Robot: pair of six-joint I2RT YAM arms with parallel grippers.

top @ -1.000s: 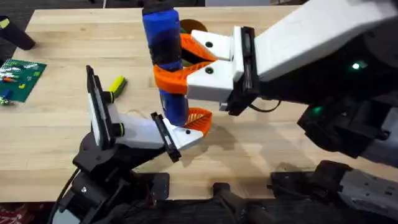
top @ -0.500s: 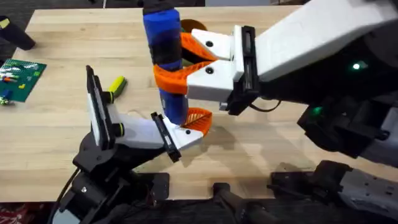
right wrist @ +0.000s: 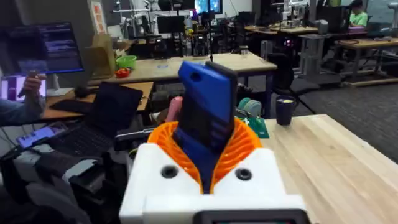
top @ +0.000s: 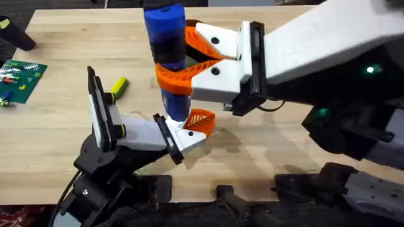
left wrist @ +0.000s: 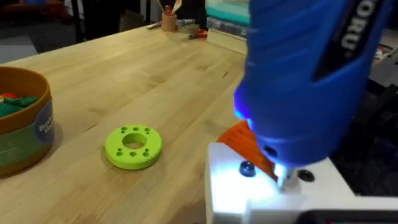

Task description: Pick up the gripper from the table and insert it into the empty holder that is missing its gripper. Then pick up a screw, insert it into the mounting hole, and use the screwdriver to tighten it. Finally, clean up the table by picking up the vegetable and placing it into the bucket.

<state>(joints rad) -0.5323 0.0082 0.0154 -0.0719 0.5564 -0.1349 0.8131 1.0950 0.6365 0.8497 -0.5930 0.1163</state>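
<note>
Wooden table [top: 284, 135] is carrying everything, and the holder [top: 136, 132] serves as the landmark, standing at the near edge on its black jointed base. Reaching in from the right of the holder, the right gripper [top: 170, 60] is clamping its ribbed orange fingers [top: 173, 80] around the screwdriver [top: 167, 57], keeping the blue tool upright with its tip pressing down on the holder's outer end. In the left wrist view the screwdriver [left wrist: 305, 74] is standing over the white bracket [left wrist: 267, 193], beside a screw head [left wrist: 247, 168]. The gripper [top: 199, 120], the small ribbed orange piece, is sitting in the holder's tip, just right of the tool. Left gripper: I cannot tell whether its fingers are open or closed. Far beyond the holder, a bucket [left wrist: 22, 118] is holding something green, and a green ring [left wrist: 133, 146] is lying near it. Left of the holder a yellow-green piece [top: 118, 86] is lying on the wood.
</note>
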